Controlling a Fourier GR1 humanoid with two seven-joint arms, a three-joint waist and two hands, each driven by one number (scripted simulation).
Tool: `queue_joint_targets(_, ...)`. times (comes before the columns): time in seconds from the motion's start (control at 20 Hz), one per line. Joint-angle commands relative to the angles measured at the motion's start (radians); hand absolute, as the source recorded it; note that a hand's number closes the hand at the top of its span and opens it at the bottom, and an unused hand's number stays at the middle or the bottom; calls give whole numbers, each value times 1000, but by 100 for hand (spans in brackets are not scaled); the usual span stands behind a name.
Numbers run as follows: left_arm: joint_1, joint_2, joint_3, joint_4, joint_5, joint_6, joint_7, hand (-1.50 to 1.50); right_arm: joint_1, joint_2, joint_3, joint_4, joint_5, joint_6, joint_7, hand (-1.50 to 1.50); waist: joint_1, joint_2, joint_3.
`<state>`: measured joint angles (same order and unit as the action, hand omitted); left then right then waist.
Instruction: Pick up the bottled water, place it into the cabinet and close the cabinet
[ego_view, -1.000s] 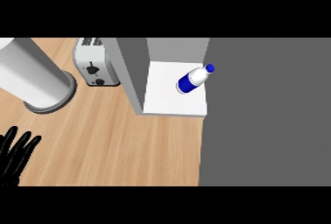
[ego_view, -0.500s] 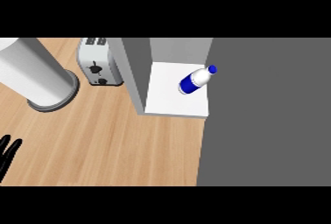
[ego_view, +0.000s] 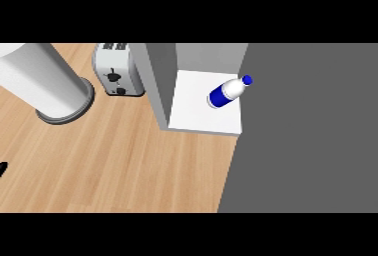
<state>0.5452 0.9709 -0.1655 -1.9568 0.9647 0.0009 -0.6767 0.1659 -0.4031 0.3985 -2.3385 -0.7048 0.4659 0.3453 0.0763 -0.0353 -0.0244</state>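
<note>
Across the right half of the frame stands a broad dark grey panel (ego_view: 310, 130), reaching from the top to the bottom edge; it looks like the cabinet's door swung open, though I cannot be sure of that. Left of it spreads the wooden counter (ego_view: 125, 160), filling the lower left and centre. At the upper left rises a big pale cylinder (ego_view: 37, 82) on a round grey base, and just beside it to the right sits a silver toaster (ego_view: 117, 70). Upper centre holds the cabinet (ego_view: 164, 80), its grey side wall framing a white shelf floor (ego_view: 199, 112).

On that white floor, toward its upper right corner, stands the bottled water (ego_view: 227, 93), white with a blue band and a blue cap, touching the shelf and close against the dark panel. Its long axis tilts in this view, cap toward the upper right.

Only a black sliver of the left hand (ego_view: 2, 169) shows at the far left edge, well apart from the bottle; whether its fingers are apart or curled I cannot tell. No right hand is visible. Since the bottle already stands inside, the remaining step appears to be shutting the cabinet, and the panel lies to the right.
</note>
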Motion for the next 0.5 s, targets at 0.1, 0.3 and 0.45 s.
queue_joint_targets(0.1, 27, 26, 51, 12, 22, -53, -16, -150, -190, 95, 98, -78, 149, -184, 112, 150, 15, 3, 2)
queue_joint_targets(0.3, 52, 35, 84, 35, 29, -88, -35, -150, -323, 193, 145, -6, 172, -308, 150, 150, 29, 3, 3)
queue_joint_targets(0.45, 79, 40, 91, 36, 36, -128, -42, -150, -440, 273, 193, 79, 219, -400, 209, 150, 42, 13, 7)
